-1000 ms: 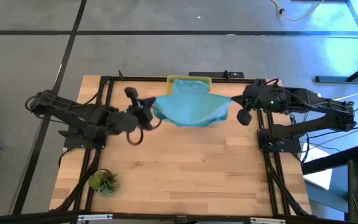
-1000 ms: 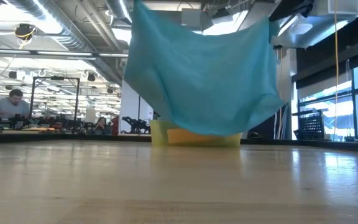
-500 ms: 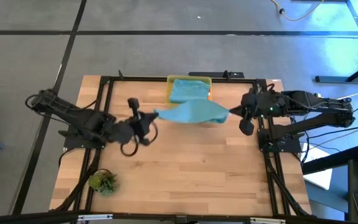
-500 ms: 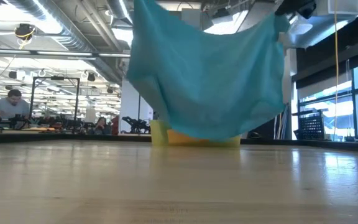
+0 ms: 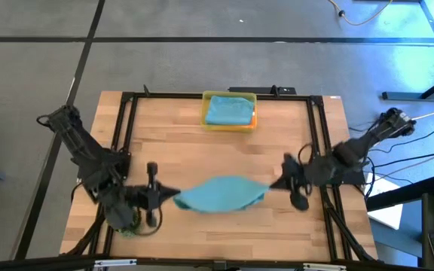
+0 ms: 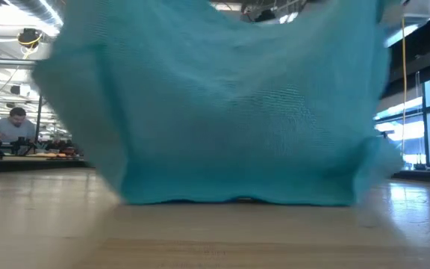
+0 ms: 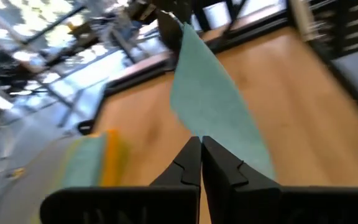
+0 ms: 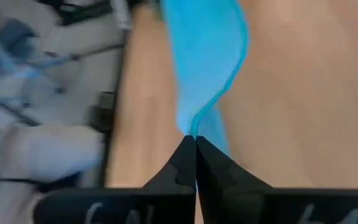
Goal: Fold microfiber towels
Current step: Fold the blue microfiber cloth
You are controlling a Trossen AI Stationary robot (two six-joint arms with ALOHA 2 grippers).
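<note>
A teal-blue microfiber towel [image 5: 221, 194] hangs spread between my two grippers over the near middle of the table. In the low view the towel [image 6: 222, 112] fills most of the picture. My left gripper [image 5: 175, 196] is shut on its left end and my right gripper [image 5: 270, 184] on its right end. Another teal towel [image 5: 228, 110] lies on top in the yellow bin [image 5: 206, 120] at the far edge, with an orange one [image 5: 254, 117] showing under it. My left gripper pinches the towel's upper left corner [image 7: 197, 132] between its two shut fingers. It comes from the table's left, slanting a little down. The towel hangs below; whether its lower edge [image 6: 237, 200] touches the table I cannot tell. My right gripper pinches the towel's upper right corner [image 8: 192, 129] between its two shut fingers, coming from the table's right and slanting down. The cloth runs from there across to the other gripper, sagging slightly along its top edge.
A small green plant tuft [image 5: 129, 223] sits at the near left corner, just beside my left arm. Black frame rails [image 5: 316, 128] run along the table's left, right and far sides. Bare wood lies between the towel and the bin.
Both grippers have swung from beside the bin toward the table's near edge and sunk a little, staying shut. The towel has travelled with them, off the bin to the near middle of the table. It still hangs spread between them, its lower edge now close to the wood.
</note>
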